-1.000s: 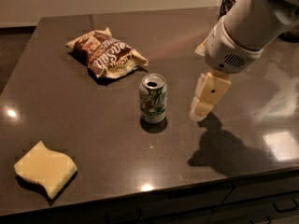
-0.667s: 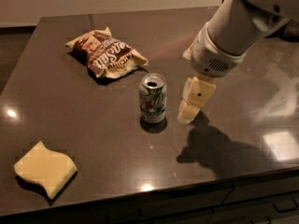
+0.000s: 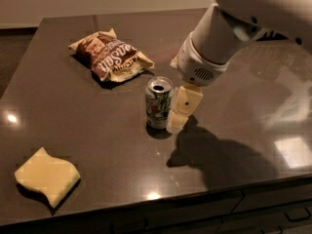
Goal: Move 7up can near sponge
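The reach for the 7up can (image 3: 159, 103) is in hand: it stands upright in the middle of the table (image 3: 97, 130), the gripper (image 3: 180, 112) low just beside it, wide open. The next move calls for a firm hold, then a carry to the sponge (image 3: 47, 176), well apart.

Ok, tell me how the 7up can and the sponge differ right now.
The 7up can stands upright; the sponge lies flat. The can is silver-white with green markings, the sponge plain pale yellow. The can sits mid-table with the claw close beside it; the sponge lies alone near the front-left corner. Both rest on the dark table.
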{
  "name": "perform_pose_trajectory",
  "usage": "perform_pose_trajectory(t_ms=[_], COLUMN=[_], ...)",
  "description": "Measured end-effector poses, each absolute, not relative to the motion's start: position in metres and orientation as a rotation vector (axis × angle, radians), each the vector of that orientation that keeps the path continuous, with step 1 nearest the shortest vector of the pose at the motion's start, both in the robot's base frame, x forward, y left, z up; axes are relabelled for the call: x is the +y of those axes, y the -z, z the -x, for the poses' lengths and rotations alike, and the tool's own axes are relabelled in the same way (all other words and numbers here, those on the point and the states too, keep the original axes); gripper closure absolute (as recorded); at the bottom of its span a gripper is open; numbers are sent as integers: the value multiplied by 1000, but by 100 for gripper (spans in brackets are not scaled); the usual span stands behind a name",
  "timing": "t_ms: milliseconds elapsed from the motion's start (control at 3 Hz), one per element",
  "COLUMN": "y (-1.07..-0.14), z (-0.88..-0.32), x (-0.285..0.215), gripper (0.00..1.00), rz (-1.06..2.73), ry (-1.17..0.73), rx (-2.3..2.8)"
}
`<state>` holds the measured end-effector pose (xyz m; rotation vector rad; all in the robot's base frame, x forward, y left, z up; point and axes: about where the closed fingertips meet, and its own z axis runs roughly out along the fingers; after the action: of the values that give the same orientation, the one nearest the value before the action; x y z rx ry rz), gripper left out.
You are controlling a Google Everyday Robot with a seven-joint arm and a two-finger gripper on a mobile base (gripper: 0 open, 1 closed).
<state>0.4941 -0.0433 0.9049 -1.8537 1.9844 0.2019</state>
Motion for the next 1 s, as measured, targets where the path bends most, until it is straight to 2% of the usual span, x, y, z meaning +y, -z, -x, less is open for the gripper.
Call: perform_pose_trajectory(t_ms=[333, 667, 1000], y=[-901, -901, -903], z=[-492, -491, -492], x=[-27, -18, -15], gripper=[0, 15, 38], rz=[1879, 1888, 1891], ry=[-232, -246, -249], rx=[1964, 1955, 1948])
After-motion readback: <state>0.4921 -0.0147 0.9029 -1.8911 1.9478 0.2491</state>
